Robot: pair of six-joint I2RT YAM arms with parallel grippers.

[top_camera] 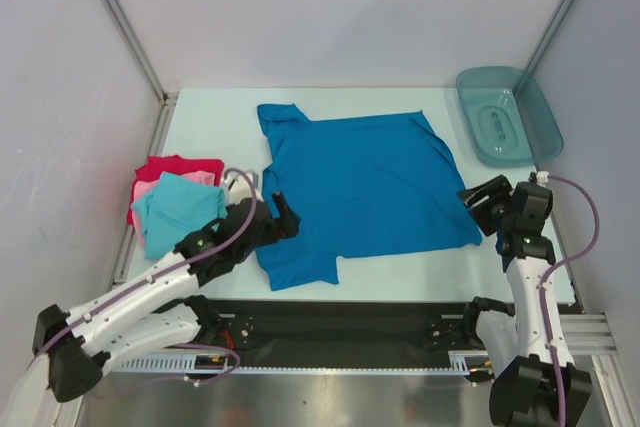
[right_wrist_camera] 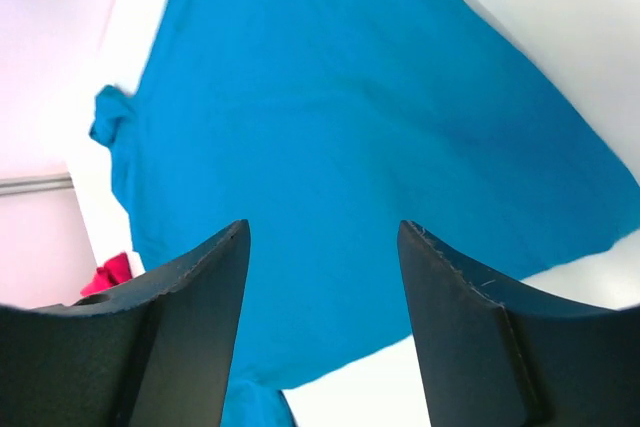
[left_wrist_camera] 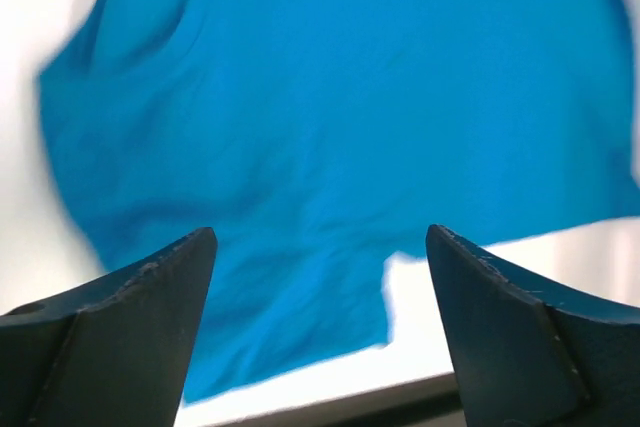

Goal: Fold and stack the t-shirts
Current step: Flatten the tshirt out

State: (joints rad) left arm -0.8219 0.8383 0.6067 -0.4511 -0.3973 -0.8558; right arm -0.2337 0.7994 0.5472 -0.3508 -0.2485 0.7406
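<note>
My left fingers (left_wrist_camera: 165, 292) are spread wide with nothing between them, hanging over the 8 o'clock edge of the blue t-shirt (top_camera: 365, 182). The right fingers (right_wrist_camera: 205, 287) are spread too and pinching nothing, sitting at the shirt's 4 o'clock corner. I can't tell from the overhead view whether either one touches the cloth.

The blue shirt lies opened out mid-bench (top_camera: 210, 122), mostly flat, with 1 sleeve bunched up at its 11 o'clock corner and a small flap sticking out at 7 o'clock.

Out at 9 o'clock, just behind my left arm, there's a pile of 3 folded shirts: the turquoise t-shirt (top_camera: 175, 205) on top, the pink t-shirt (top_camera: 148, 189) under it, and the red t-shirt (top_camera: 182, 164) at the bottom. The teal tray (top_camera: 507, 114) sits off at 2 o'clock, just clear of the blue shirt.
</note>
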